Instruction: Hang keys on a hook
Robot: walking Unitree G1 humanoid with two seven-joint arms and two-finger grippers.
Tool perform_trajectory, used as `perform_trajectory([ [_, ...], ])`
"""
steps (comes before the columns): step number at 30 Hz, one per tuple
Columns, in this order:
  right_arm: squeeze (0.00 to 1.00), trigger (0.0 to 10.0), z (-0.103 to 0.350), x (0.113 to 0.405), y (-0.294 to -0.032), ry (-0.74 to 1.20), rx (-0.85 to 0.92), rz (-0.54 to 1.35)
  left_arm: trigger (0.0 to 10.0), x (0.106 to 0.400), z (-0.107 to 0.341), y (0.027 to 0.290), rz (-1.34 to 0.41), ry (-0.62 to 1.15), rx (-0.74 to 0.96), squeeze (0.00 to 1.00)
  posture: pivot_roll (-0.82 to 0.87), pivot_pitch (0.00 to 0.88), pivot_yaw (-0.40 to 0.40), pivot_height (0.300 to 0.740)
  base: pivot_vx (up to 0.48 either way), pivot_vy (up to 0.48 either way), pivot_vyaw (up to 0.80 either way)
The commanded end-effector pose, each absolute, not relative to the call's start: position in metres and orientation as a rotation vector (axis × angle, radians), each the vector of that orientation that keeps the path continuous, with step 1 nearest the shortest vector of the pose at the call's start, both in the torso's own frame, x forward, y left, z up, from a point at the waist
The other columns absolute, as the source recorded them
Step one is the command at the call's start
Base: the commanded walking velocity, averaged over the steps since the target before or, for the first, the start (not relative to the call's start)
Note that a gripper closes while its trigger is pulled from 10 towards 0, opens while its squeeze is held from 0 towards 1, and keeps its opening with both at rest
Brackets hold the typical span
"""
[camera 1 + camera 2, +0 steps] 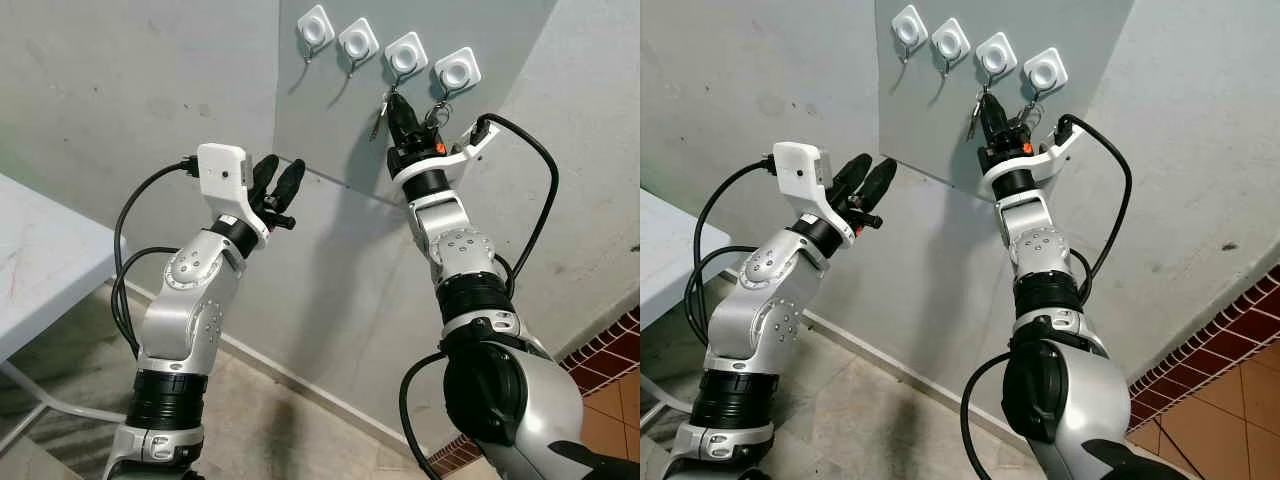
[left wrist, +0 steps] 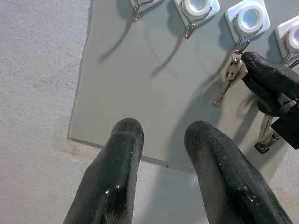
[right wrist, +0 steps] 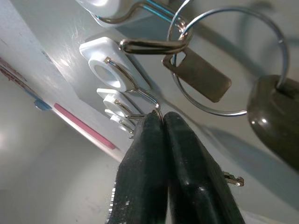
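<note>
Left eye view: right gripper (image 1: 401,108) is reaching up to the third hook (image 1: 406,53), fingers pressed together on silver keys (image 1: 378,122) dangling below it. Left wrist view: left gripper (image 2: 161,135), fingers spread and empty, is facing the grey panel (image 2: 140,93). Right wrist view: another key ring (image 3: 224,60) is hanging beside.

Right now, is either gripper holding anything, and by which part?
The right gripper is shut at the third hook where the keys hang; whether it pinches their ring cannot be told. The left gripper is open and holds nothing.
</note>
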State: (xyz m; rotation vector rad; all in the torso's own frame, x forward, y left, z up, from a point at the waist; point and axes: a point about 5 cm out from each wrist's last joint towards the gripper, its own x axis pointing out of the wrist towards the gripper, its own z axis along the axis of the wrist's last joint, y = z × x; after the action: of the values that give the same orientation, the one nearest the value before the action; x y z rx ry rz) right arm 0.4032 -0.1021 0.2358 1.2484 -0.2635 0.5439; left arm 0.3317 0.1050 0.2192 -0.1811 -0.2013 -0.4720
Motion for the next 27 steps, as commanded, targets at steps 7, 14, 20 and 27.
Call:
perform_trajectory([
  [7, 1.00, 10.0, 0.222, 0.398, -0.104, -0.263, 1.134, 0.545, 10.0, 0.329, 0.217, 0.103, -0.468, -0.202, -0.169, 0.00, 0.24, 0.000, -0.132, 0.736, 0.000, 0.000, 0.00],
  [14, 1.00, 10.0, 0.199, 0.388, -0.104, -0.216, 1.051, 0.536, 10.0, 0.328, 0.210, 0.104, -0.444, -0.181, -0.167, 0.00, 0.24, 0.000, -0.133, 0.736, 0.000, 0.000, 0.00],
  [20, 1.00, 10.0, 0.181, 0.380, -0.106, -0.179, 0.996, 0.516, 10.0, 0.330, 0.199, 0.107, -0.391, -0.153, -0.136, 0.00, 0.24, 0.000, -0.134, 0.736, 0.000, 0.000, 0.00],
  [27, 1.00, 10.0, 0.136, 0.352, -0.119, -0.092, 0.904, 0.435, 10.0, 0.329, 0.154, 0.119, -0.262, -0.012, -0.094, 0.00, 0.23, 0.000, -0.131, 0.736, 0.000, 0.000, 0.00],
])
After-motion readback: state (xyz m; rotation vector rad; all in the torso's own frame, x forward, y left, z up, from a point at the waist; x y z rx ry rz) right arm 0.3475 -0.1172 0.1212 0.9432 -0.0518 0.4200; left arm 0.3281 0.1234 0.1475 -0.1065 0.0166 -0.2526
